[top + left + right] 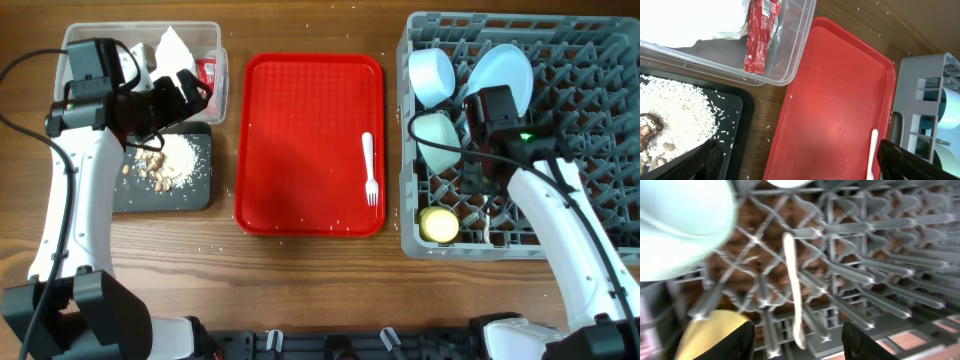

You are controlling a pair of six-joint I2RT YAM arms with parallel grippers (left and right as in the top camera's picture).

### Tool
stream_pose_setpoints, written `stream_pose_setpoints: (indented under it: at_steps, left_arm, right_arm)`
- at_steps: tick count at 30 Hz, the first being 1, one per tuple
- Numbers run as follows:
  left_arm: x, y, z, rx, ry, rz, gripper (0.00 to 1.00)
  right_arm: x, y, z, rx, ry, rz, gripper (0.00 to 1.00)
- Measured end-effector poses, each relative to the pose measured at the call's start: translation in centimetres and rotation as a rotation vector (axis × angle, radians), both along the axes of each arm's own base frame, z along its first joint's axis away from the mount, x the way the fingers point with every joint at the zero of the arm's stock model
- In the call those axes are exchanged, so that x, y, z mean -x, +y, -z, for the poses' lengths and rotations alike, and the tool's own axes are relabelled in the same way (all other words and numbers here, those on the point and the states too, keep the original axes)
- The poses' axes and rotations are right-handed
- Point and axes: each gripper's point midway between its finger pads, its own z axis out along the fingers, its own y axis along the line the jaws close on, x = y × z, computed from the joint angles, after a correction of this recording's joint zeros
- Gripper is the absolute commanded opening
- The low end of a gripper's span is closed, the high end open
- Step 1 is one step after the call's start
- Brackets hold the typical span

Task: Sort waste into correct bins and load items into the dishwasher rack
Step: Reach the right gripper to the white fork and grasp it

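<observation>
The clear tub (pixel 218 40) holds the white napkin (pixel 172 45) and the red wrapper (pixel 208 72); both show in the left wrist view, napkin (pixel 690 20) and wrapper (pixel 760 35). The black tray (pixel 195 190) holds food scraps (pixel 160 160). My left gripper (pixel 195 92) is open and empty over the tub's front edge. The white fork (pixel 369 170) lies on the red tray (pixel 300 130). The grey rack (pixel 600 100) holds the white bowl (pixel 432 75), blue plate (pixel 505 68), teal bowl (pixel 437 140), yellow cup (pixel 439 225) and white spoon (pixel 792 290). My right gripper (pixel 802 345) is open above the spoon.
In the left wrist view my open fingers (pixel 805 170) frame the red tray (pixel 840 100), with the fork's handle (pixel 871 155) near the right finger. The black tray (pixel 735 105) with rice and scraps (pixel 670 115) is at left. Rice grains dot the wooden table.
</observation>
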Motion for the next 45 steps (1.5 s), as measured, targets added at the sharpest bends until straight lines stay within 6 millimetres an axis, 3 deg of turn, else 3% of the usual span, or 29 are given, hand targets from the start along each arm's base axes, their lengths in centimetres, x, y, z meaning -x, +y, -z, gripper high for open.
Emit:
stream_pose_setpoints:
  at_steps: [3, 7, 9, 11, 12, 14, 16, 19, 22, 26, 35, 41, 45]
  left_arm:
    - [0.0, 0.0, 0.0, 0.000, 0.000, 0.000, 1.00]
    - [0.0, 0.0, 0.0, 0.000, 0.000, 0.000, 1.00]
    - [0.0, 0.0, 0.0, 0.000, 0.000, 0.000, 1.00]
    - [0.0, 0.0, 0.0, 0.000, 0.000, 0.000, 1.00]
    - [0.0, 0.0, 0.0, 0.000, 0.000, 0.000, 1.00]
    - [0.0, 0.0, 0.0, 0.001, 0.000, 0.000, 1.00]
    - [0.0, 0.0, 0.0, 0.001, 0.000, 0.000, 1.00]
    - [0.0, 0.0, 0.0, 0.000, 0.001, 0.000, 1.00]
    - [0.0, 0.0, 0.0, 0.001, 0.000, 0.000, 1.00]
    - [0.0, 0.0, 0.0, 0.000, 0.000, 0.000, 1.00]
    - [0.0, 0.0, 0.0, 0.000, 0.000, 0.000, 1.00]
    - [0.0, 0.0, 0.0, 0.000, 0.000, 0.000, 1.00]
    - [0.0, 0.0, 0.0, 0.001, 0.000, 0.000, 1.00]
  right_arm:
    - [-1.7, 3.0, -2.6, -0.170, -0.063, -0.036, 0.37]
    - [-5.8, 8.5, -8.5, -0.443, -0.258, -0.163, 0.36]
    - [-7.0, 11.2, -10.6, -0.534, -0.334, -0.226, 0.39]
    - [-7.2, 13.8, -11.4, -0.593, -0.356, -0.272, 0.43]
    - [-7.2, 15.2, -11.4, -0.617, -0.357, -0.290, 0.43]
    - [-7.7, 19.4, -9.7, -0.659, -0.308, -0.343, 0.49]
    - [-7.8, 21.3, -7.5, -0.662, -0.245, -0.356, 0.49]
    - [-9.0, 24.2, -1.9, -0.612, -0.089, -0.355, 0.50]
    - [-9.9, 23.7, 2.7, -0.518, 0.024, -0.310, 0.49]
    - [-11.2, 22.5, 6.4, -0.403, 0.061, -0.275, 0.50]
    - [-12.0, 20.1, 10.5, -0.314, 0.122, -0.222, 0.49]
    - [-11.7, 19.7, 13.3, -0.285, 0.178, -0.225, 0.49]
    - [-11.7, 19.7, 13.4, -0.281, 0.178, -0.244, 0.32]
